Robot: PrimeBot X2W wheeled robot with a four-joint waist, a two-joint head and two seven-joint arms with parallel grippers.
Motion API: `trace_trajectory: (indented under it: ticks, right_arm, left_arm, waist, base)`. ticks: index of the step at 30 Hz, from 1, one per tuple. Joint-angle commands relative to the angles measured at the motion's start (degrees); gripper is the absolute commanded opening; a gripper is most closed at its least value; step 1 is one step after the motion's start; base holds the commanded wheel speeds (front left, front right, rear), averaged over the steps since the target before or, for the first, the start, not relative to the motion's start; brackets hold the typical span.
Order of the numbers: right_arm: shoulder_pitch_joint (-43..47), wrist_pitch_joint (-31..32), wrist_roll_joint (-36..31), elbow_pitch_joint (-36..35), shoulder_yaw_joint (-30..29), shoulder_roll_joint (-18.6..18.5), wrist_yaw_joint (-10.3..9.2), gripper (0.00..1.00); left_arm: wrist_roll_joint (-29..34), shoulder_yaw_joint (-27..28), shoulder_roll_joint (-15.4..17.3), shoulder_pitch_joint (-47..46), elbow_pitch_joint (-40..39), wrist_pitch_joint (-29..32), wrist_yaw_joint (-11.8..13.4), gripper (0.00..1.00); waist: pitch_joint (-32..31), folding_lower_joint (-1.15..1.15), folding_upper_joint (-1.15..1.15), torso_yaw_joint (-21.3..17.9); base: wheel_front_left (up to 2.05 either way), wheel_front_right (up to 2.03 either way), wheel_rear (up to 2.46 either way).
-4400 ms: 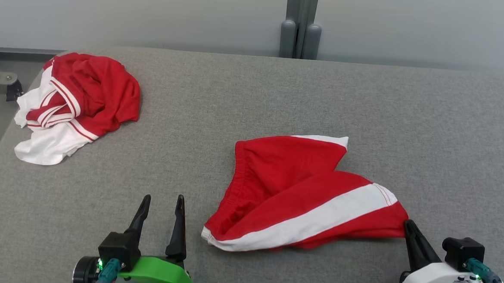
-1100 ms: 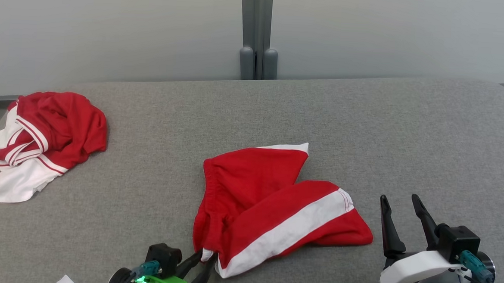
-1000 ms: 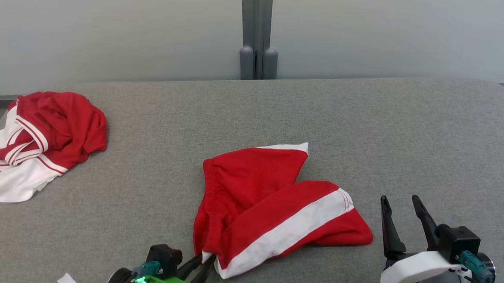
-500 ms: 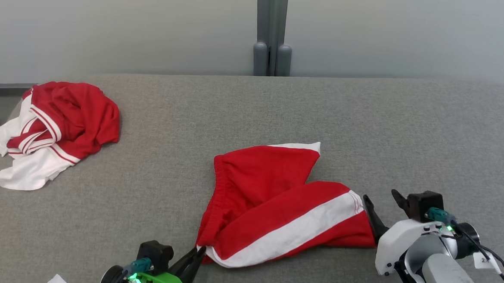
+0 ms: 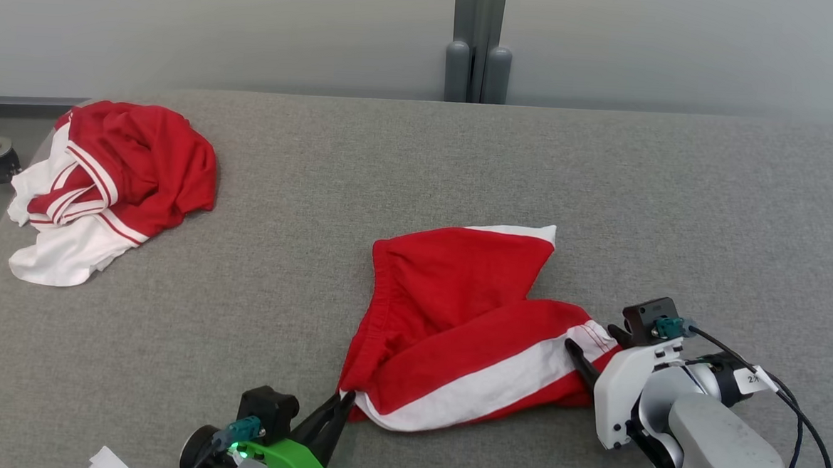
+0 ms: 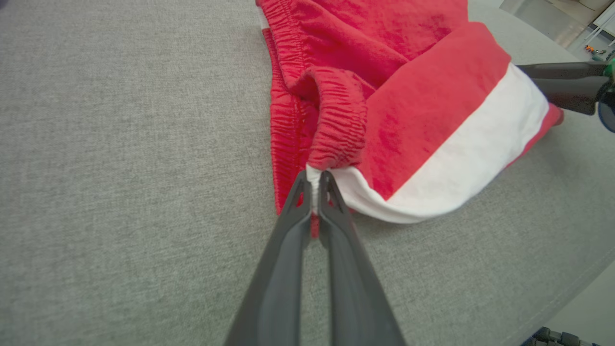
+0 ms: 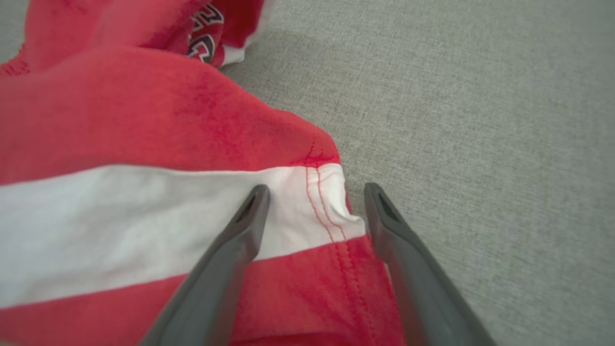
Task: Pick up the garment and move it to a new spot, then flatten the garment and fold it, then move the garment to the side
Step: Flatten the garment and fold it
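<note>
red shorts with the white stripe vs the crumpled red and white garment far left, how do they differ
The red shorts with the white stripe lie spread, central on the grey table; the crumpled red and white garment is bunched near its left edge. The shorts are pinched by the left gripper, with the open right gripper at their hem; the crumpled garment is untouched. Both are red and white.

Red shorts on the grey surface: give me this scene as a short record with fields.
garment: red shorts with a white stripe, crumpled, lying on the grey surface
left gripper: shut on the shorts' white edge by the waistband
right gripper: open, fingers straddling the striped leg hem
other item: red-and-white garment, bunched at the far left
fold: not yet done
</note>
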Motion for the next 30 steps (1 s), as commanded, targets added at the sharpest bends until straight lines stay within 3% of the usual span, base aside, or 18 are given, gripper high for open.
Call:
trace_trajectory:
  ticks: [1, 2, 5, 6, 9, 15, 24, 30]
  right_arm:
    - [-0.87, -0.72, 1.00, 0.74, 1.09, -0.21, -0.08, 1.00]
    - [-1.23, -1.07, 1.47, 1.29, 1.97, -0.18, -0.08, 1.00]
    - [-2.05, -2.37, 2.54, 2.49, 4.01, -0.22, -0.08, 0.58]
    - [-2.27, -2.88, 2.83, 2.97, 4.65, -0.24, -0.08, 0.49]
    - [-2.84, -3.94, 3.56, 4.18, 6.03, -0.16, -0.08, 0.39]
    - [-3.86, -6.19, 3.98, 6.11, 8.36, -0.16, -0.08, 0.34]
    - [-5.13, -9.46, 3.12, 8.63, 9.11, 0.69, -0.08, 0.35]
    - [-5.25, -10.36, 2.97, 9.12, 9.82, 1.45, -0.08, 0.27]
  left_arm:
    - [-0.32, -0.05, 0.23, -0.90, 0.11, -0.16, 0.20, 0.00]
    - [-0.35, -0.10, 0.25, -0.90, 0.17, -0.19, 0.18, 0.00]
    - [-0.57, -0.19, 0.40, -0.72, 0.33, -0.33, 0.19, 0.00]
    - [-0.61, -0.20, 0.45, -0.60, 0.38, -0.37, 0.27, 0.00]
    - [-0.85, -0.25, 0.55, -0.23, 0.44, -0.40, 0.34, 0.00]
    - [-1.14, -0.26, 0.78, 0.42, 0.20, -0.43, 0.70, 0.00]
    - [-2.11, 0.07, 1.23, 1.00, -0.31, -0.57, 1.10, 0.00]
    - [-2.56, 0.27, 1.53, 1.24, -0.62, -0.62, 1.52, 0.00]
  waist:
    - [0.11, 0.00, 0.00, 0.10]
    - [0.09, 0.00, 0.00, 0.14]
    - [-0.05, 0.00, 0.00, 0.12]
    - [-0.15, 0.00, 0.00, 0.10]
    - [-0.44, 0.00, 0.00, -0.05]
    - [-0.87, 0.00, 0.00, -0.60]
    - [-1.40, 0.00, 0.00, -1.30]
    - [-1.32, 0.00, 0.00, -1.90]
  base:
    - [0.00, 0.00, 0.00]
    - [0.00, 0.00, 0.00]
    - [0.00, 0.00, 0.00]
    - [0.00, 0.00, 0.00]
    - [0.00, 0.00, 0.00]
    - [0.00, 0.00, 0.00]
    - [0.00, 0.00, 0.00]
    - [0.00, 0.00, 0.00]
